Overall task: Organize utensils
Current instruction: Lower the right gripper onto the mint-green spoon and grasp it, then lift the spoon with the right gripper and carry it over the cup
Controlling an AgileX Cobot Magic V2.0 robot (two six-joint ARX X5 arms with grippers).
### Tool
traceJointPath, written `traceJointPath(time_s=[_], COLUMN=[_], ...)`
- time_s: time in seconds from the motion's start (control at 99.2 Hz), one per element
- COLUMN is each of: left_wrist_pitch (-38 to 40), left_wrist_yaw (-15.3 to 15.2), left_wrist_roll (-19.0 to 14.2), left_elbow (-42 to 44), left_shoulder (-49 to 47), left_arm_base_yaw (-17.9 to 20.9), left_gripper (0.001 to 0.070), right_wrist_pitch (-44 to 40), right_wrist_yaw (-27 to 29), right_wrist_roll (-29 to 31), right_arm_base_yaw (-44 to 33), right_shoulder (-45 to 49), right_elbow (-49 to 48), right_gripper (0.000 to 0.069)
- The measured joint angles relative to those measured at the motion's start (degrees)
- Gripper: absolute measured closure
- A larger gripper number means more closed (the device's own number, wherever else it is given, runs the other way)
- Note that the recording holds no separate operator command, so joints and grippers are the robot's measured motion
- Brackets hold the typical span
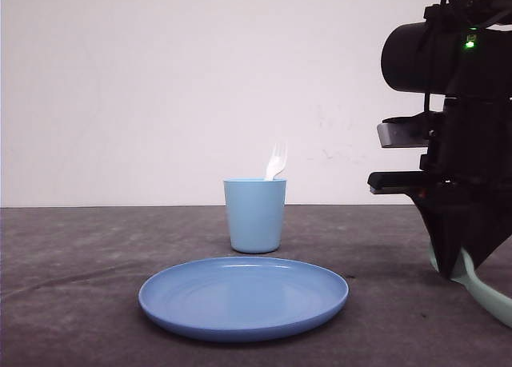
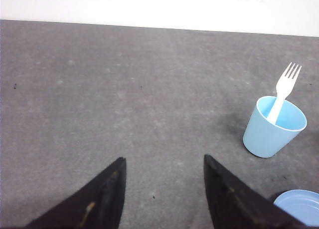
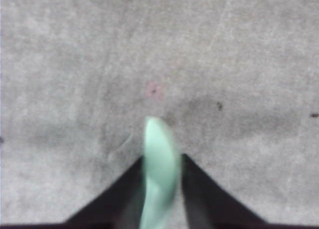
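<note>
A white fork [image 1: 276, 161] stands tines-up inside the light blue cup [image 1: 255, 215] behind the blue plate [image 1: 243, 297]; the left wrist view shows the fork [image 2: 284, 89] leaning in the cup [image 2: 273, 126]. My right gripper [image 1: 457, 273] at the front right is shut on the mint-green spoon [image 1: 490, 297], just above the table. In the right wrist view the spoon [image 3: 160, 169] sits blurred between the dark fingers [image 3: 204, 189]. My left gripper [image 2: 164, 161] hangs open over bare table, left of the cup.
The grey table [image 1: 80, 271] reaches back to a white wall [image 1: 160, 87]. A slice of the plate's rim [image 2: 299, 206] shows near the left gripper's fingers.
</note>
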Motion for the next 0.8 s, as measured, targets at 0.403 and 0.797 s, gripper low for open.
traceJointPath(time_s=[0.403, 0.797], left_wrist_pitch=[0.0, 0.0], left_wrist_yaw=[0.0, 0.0], left_wrist_roll=[0.0, 0.0], left_elbow=[0.0, 0.0], left_shoulder=[0.0, 0.0], left_arm_base_yaw=[0.0, 0.0], left_gripper=[0.0416, 0.0416], right_wrist_pitch=[0.7, 7.3], right_wrist_yaw=[-1.5, -1.8], right_wrist_roll=[0.1, -2.4], right_arm_base_yaw=[0.5, 3.9], right_shoulder=[-0.4, -8.9], right_elbow=[0.0, 2.5], right_gripper=[0.0641, 0.0642])
